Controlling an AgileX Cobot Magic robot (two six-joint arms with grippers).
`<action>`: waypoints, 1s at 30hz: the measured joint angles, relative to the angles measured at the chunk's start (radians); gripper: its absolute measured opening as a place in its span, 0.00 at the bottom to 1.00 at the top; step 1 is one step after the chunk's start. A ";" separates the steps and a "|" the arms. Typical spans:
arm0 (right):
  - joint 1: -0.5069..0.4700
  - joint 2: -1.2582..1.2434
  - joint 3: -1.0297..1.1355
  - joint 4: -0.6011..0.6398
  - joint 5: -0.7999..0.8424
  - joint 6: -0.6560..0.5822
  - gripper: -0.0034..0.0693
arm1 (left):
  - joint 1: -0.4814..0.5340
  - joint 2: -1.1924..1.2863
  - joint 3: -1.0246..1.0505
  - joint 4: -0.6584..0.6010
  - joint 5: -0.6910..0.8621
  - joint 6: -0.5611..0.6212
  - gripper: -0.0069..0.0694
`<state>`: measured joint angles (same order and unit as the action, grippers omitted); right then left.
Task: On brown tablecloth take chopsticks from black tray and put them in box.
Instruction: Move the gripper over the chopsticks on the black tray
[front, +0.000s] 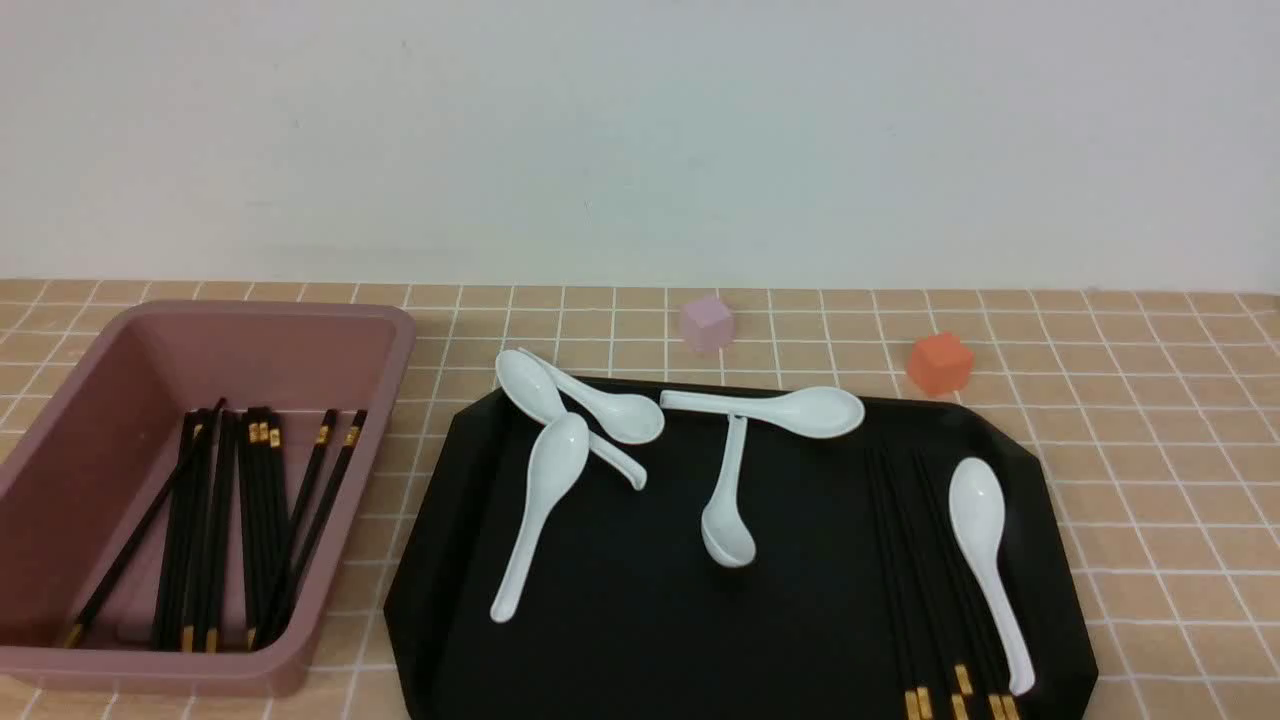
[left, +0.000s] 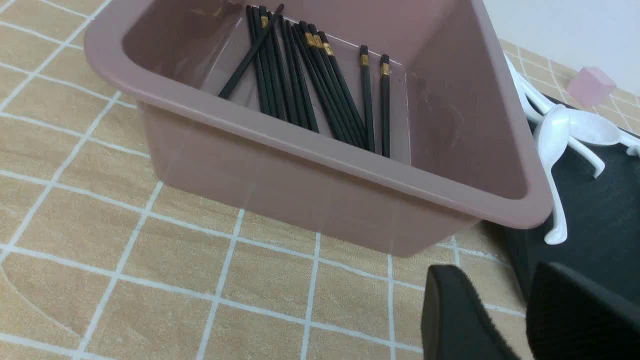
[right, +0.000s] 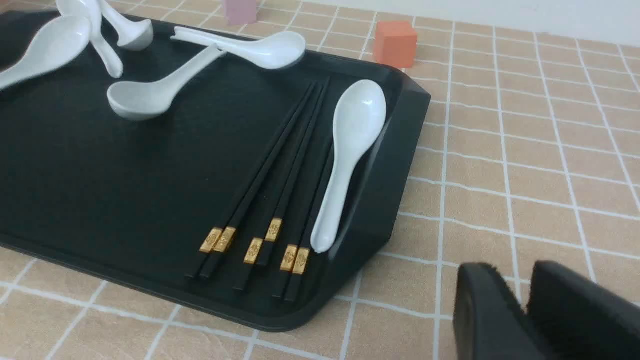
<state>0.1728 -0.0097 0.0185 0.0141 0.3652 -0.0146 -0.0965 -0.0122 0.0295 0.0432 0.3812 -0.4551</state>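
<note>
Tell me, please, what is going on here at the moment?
A two-armed robot is clearing chopsticks off the black tray into the box. Many already lie in the box; six are on the tray beside a white spoon. Neither the left gripper nor the right gripper holds anything; both hover over the brown tablecloth.

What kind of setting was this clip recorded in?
Probably a staged test table, not a real dining room: a checked brown tablecloth against a bare white wall, with a black tray of white spoons and chopsticks beside a pink box.
</note>
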 joint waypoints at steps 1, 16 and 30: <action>0.000 0.000 0.000 0.000 0.000 0.000 0.27 | 0.000 0.000 0.000 0.000 0.000 0.000 0.40; 0.000 0.000 0.000 0.000 0.000 0.000 0.30 | 0.000 0.000 0.000 0.000 0.000 0.000 0.40; 0.000 0.000 0.000 0.000 0.000 0.000 0.32 | 0.000 0.000 0.000 0.000 0.000 0.000 0.40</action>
<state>0.1728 -0.0097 0.0185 0.0141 0.3652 -0.0146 -0.0965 -0.0122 0.0295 0.0432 0.3812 -0.4551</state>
